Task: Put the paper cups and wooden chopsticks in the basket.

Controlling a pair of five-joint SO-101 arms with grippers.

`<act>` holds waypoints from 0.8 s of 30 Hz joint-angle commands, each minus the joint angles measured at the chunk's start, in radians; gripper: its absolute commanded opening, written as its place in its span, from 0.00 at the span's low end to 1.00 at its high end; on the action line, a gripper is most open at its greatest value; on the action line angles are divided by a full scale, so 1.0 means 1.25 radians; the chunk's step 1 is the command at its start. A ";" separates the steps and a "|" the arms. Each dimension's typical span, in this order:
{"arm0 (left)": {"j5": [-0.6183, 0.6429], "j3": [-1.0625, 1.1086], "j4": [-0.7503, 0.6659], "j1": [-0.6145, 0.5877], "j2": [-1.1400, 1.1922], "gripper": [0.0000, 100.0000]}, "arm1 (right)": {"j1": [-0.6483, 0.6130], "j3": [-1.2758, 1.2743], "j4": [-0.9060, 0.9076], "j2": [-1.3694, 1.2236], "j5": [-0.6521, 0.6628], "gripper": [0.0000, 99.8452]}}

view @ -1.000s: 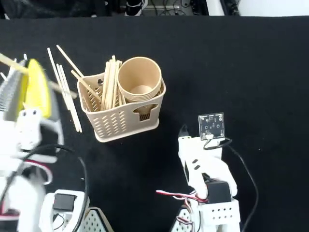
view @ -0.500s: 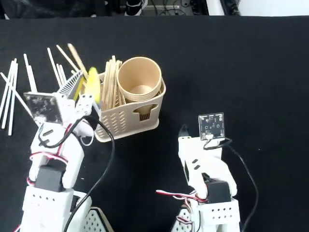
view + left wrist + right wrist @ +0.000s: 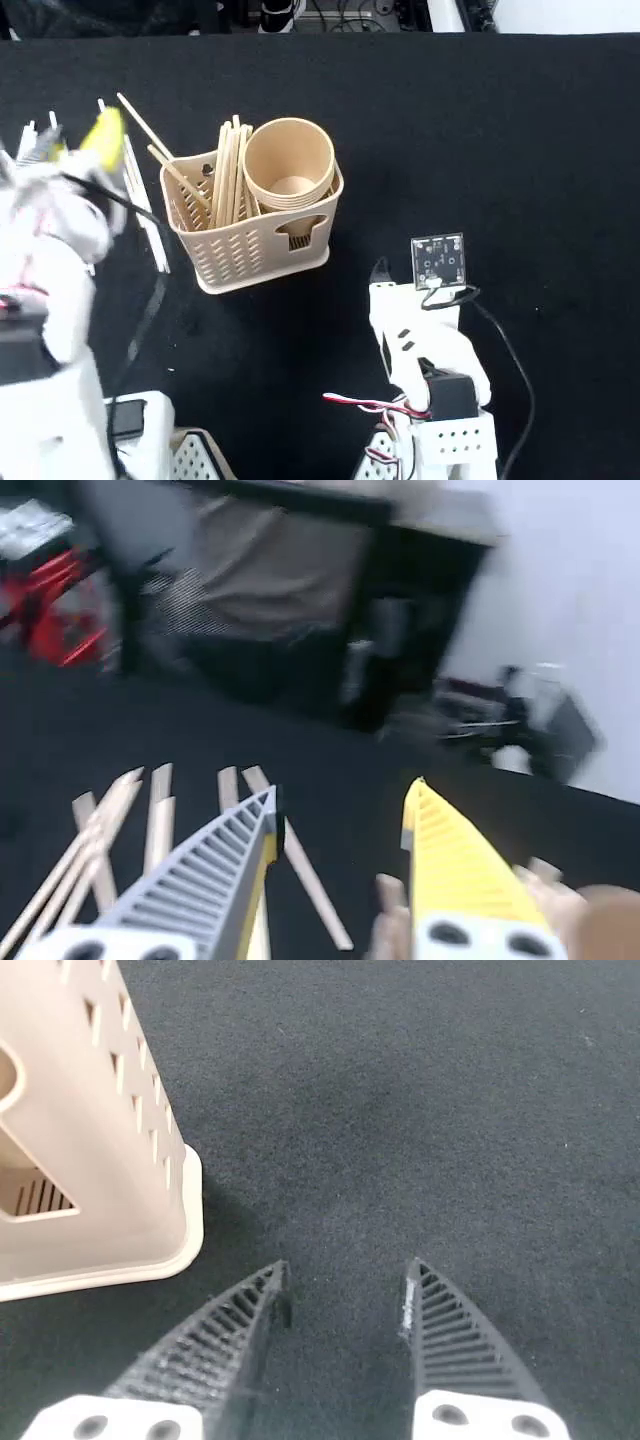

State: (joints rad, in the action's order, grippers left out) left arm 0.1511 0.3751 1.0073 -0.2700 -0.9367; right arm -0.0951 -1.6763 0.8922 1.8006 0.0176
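Left gripper is swinging back from the basket over loose chopsticks, jaws parted, empty; right gripper is resting, likewise spread.

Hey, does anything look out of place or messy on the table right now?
Yes. Several wooden chopsticks lie loose on the black table, left of the basket, not in it. One chopstick leans slantwise out over the basket's rim. The paper cups sit nested inside.
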 commanded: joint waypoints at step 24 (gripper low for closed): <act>0.007 -0.906 0.263 -0.089 1.463 0.20 | 0.007 -0.006 -0.016 0.073 0.007 0.19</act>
State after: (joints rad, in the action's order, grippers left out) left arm 0.1603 -0.4918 1.2114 -0.3836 0.7511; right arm -0.0951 -1.6870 0.8922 1.8006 0.0176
